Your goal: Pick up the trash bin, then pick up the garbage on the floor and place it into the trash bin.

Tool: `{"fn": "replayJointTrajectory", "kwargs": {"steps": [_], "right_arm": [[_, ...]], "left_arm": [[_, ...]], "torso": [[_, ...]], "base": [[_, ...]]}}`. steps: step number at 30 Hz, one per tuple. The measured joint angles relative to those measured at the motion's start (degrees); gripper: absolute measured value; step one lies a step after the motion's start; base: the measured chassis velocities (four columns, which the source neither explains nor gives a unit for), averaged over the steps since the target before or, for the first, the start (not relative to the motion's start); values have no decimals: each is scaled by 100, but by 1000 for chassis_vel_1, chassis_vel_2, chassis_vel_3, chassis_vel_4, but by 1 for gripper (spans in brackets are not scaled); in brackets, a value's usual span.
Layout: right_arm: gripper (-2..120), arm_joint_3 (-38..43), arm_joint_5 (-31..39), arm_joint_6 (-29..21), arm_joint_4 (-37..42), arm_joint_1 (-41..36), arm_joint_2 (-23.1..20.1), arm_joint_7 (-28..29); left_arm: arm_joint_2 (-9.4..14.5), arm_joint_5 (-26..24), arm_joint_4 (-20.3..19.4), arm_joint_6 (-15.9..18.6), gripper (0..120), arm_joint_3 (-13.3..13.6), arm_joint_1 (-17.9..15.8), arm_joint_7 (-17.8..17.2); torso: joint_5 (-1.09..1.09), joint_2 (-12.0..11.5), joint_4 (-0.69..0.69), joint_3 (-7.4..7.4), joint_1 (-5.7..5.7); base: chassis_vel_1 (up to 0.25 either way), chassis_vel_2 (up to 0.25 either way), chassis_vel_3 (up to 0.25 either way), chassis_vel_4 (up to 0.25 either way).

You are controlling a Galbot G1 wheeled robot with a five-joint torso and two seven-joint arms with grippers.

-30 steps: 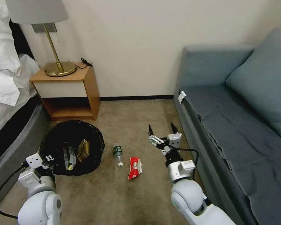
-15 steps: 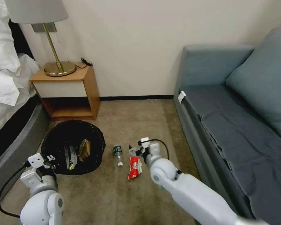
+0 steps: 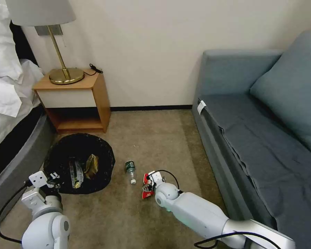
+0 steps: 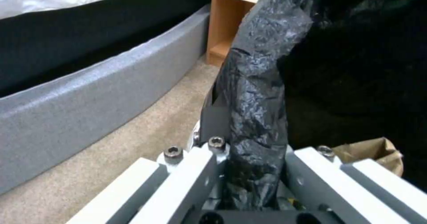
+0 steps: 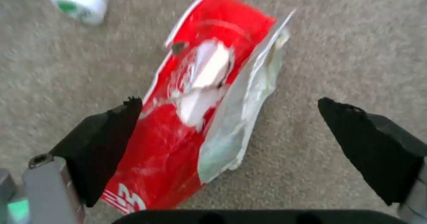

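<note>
Two spread fingers straddle the red wrapper (image 5: 195, 117) on the carpet.

Right gripper (image 5: 231, 117) hangs open over it; a flat foil could slip out on closing. Left gripper (image 4: 249, 170) clamps the trash bin (image 3: 80, 162) rim nearby, and the bottle (image 3: 130, 171) lies between.

We are in a bedroom, likely a hotel room: a bed (image 3: 3, 103) with white linen at the frame's left edge, a wooden nightstand (image 3: 76, 100) bearing 1 brass lamp (image 3: 55, 41) upper left, a grey sofa (image 3: 266, 138) along the right, carpet (image 3: 148, 131) below.
</note>
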Motion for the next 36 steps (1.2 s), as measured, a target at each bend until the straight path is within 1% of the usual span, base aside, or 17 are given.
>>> {"fn": "replayJointTrajectory", "kwargs": {"steps": [8,16,17,18,19,21,22,23,27,28,30,31,32,34,35,36], "right_arm": [[100,-13,-386,255,-519,-12,206,-260],[100,26,-507,389,-567,-89,201,-282],[99,29,-532,428,-554,-103,187,-288],[96,36,-550,466,-549,-116,174,-300],[96,36,-550,466,-549,-116,174,-300],[88,45,-565,545,-545,-138,153,-327],[82,52,-566,571,-533,-149,136,-360],[82,52,-566,571,-533,-149,136,-360],[64,77,-576,668,-509,-187,105,-446],[64,77,-576,668,-509,-187,105,-446],[54,85,-580,701,-482,-201,84,-477],[51,87,-580,709,-467,-204,73,-486],[51,87,-580,709,-467,-204,73,-486],[39,90,-580,745,-427,-208,39,-508],[39,90,-580,745,-427,-208,39,-508],[34,95,-580,759,-417,-208,30,-519]], "left_arm": [[1,15,-9,-8,2,-1,16,0],[1,25,39,-34,2,-1,9,0],[1,25,41,-34,2,-1,3,0],[1,25,44,-34,2,-1,-7,0],[1,25,44,-34,2,-1,-7,0],[1,25,50,-34,2,0,-18,0],[1,25,52,-34,2,1,-21,0],[1,25,52,-34,2,1,-21,0],[1,26,70,-33,2,5,-29,3],[1,26,70,-33,2,5,-29,3],[1,34,85,-28,2,9,-41,3],[1,36,87,-24,2,12,-43,3],[1,36,87,-24,2,12,-43,3],[1,49,92,-20,2,19,-56,5],[1,49,92,-20,2,19,-56,5],[1,55,94,-19,2,21,-59,5]], "torso": [[1,0,0,0,0],[1,0,1,0,0],[1,0,0,0,0],[1,0,0,0,0],[1,0,0,0,0],[1,0,0,0,0],[1,0,0,0,0],[1,0,0,0,0],[1,0,0,0,0],[1,0,0,0,0],[1,0,0,0,0],[1,0,0,0,0],[1,0,0,0,0],[1,0,0,0,0],[1,0,0,0,0],[1,0,0,0,0]], "base": [[0,0,0,0],[0,0,0,0],[0,0,0,0],[0,0,0,0],[0,0,0,0],[0,0,0,0],[0,0,0,0],[0,0,0,0],[0,0,0,0],[0,0,0,0],[0,0,0,0],[0,0,0,0],[0,0,0,0],[0,0,0,0],[0,0,0,0],[0,0,0,0]]}}
